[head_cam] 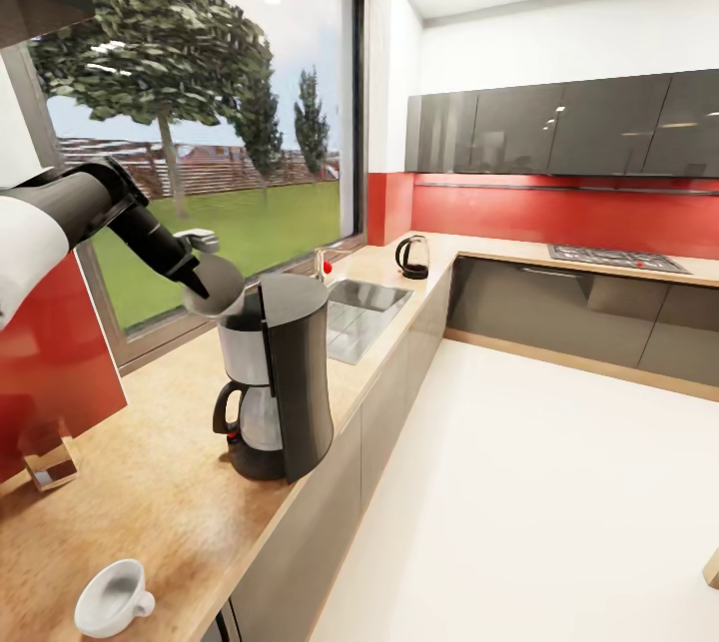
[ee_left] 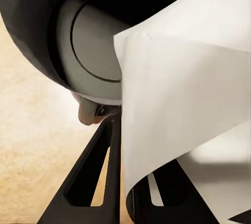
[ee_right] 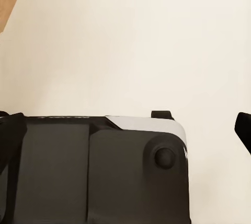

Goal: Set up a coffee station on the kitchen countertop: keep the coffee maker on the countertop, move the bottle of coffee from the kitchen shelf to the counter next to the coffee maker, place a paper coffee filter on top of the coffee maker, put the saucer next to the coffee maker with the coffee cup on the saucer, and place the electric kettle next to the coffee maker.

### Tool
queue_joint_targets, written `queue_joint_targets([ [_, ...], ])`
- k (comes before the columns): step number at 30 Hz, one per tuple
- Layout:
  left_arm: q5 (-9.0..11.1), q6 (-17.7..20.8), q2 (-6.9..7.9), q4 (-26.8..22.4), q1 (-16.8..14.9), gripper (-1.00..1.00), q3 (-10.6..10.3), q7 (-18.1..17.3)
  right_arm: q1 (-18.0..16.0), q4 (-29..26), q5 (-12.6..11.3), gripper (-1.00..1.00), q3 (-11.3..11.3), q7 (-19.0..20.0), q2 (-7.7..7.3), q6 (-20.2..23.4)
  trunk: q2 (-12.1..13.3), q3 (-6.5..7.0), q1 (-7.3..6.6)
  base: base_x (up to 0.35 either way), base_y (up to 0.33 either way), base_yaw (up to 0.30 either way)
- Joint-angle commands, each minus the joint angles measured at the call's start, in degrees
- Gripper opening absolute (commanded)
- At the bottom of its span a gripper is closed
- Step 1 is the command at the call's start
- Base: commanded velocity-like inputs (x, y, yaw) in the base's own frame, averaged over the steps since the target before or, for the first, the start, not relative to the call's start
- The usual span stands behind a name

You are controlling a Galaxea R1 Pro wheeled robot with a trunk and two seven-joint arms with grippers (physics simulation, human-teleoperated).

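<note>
The filter, a pale paper cone, sits right over the top of the coffee maker, pinched at its upper edge by the left tool. In the left wrist view the filter is a big white curved sheet, thin and smooth, with one dark finger running along beside it and the maker's round grey lid just behind. So the left tool is closed down on the filter. The left arm reaches in from the window side, black forearm angled downward, wrist bent toward the maker. The maker itself is dark grey with a silver band, a glass carafe and a black handle, standing near the front edge of the wooden desk. A white cup stands upright at the near end of the desk, well apart from the maker. Far down the desk, past the sink, stands the kettle. The right wrist view looks down on pale floor and a dark part of the robot's body; the black tips of the right tool stand wide apart. No readable writing anywhere.
</note>
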Motion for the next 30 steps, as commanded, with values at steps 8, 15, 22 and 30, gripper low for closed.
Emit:
queue_joint_targets([
  [8,0.8,0.4,-0.78,-0.1,0.1,-1.0,-0.4,-0.2,0.0,0.1,0.1,1.0,0.0,-0.2,0.02,-0.2,0.0,-0.03,0.02,0.0,0.0,0.0],
  [15,0.9,0.3,-0.75,-0.1,0.1,-1.0,-0.4,-0.2,0.0,0.1,0.1,1.0,0.0,-0.2,0.0,-0.2,0.0,-0.03,0.02,0.011,0.0,0.0],
  [22,1.0,0.3,-0.81,-0.2,1.7,-1.0,-0.4,-0.2,0.0,0.1,0.1,1.0,0.0,-0.2,0.0,-0.2,0.0,-0.03,0.02,0.146,0.0,0.0],
  [30,1.0,0.3,-0.78,-0.4,2.9,-1.0,-0.4,-0.2,0.0,0.1,0.1,1.0,0.0,-0.2,-0.05,-0.2,0.0,-0.03,0.02,0.01,0.0,0.0],
])
